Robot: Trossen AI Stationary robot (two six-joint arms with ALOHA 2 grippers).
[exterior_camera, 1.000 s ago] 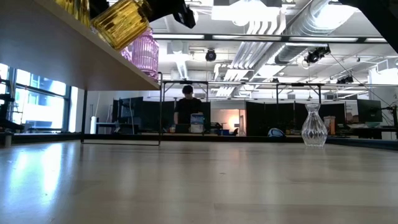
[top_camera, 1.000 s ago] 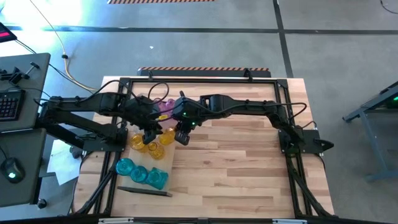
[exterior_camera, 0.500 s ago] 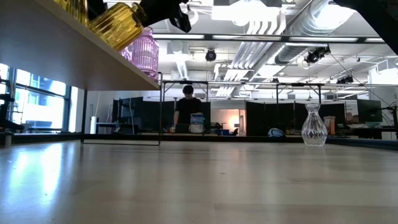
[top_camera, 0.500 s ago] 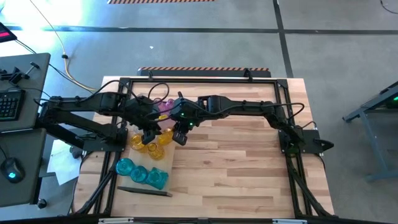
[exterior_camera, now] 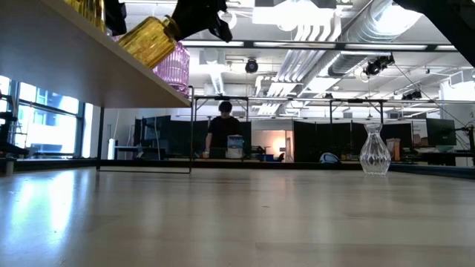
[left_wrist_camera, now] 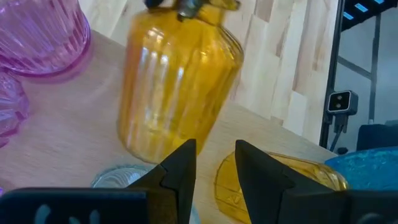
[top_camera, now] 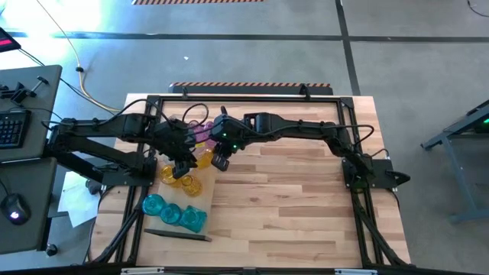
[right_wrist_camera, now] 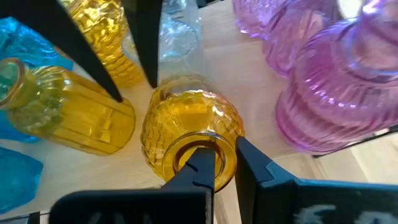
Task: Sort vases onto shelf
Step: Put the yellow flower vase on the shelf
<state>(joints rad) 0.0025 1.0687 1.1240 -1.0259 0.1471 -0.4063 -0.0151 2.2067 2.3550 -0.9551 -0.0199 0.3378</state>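
The right gripper [right_wrist_camera: 214, 163] pinches the rim of an amber vase [right_wrist_camera: 186, 134], one finger inside the mouth and one outside, which lets it carry the vase by its neck without squeezing the body; in the low view the vase [exterior_camera: 148, 38] hangs tilted over the shelf [exterior_camera: 82, 70], apparently touching the board or just off it, so I judge it is being set down among its own colour; the shelf lies along the left side of the table [top_camera: 290, 206], and the colours on it sit in groups, pink vases [top_camera: 200, 130] at the far end, amber ones [top_camera: 179, 177] in the middle, teal ones [top_camera: 172, 212] at the near end; the held vase is just beside the pink group and next to two other amber pieces, both of them standing upright, and a small clear piece [right_wrist_camera: 180, 34] stands close by; the left gripper [left_wrist_camera: 210, 165] hovers near the same amber vase with its fingers spread and nothing between them, placed as if to steady or guard the neighbours; every vase that shows its mouth looks empty; one clear vase [exterior_camera: 375, 150] stands alone on the table, well apart from the shelf, not yet sorted.
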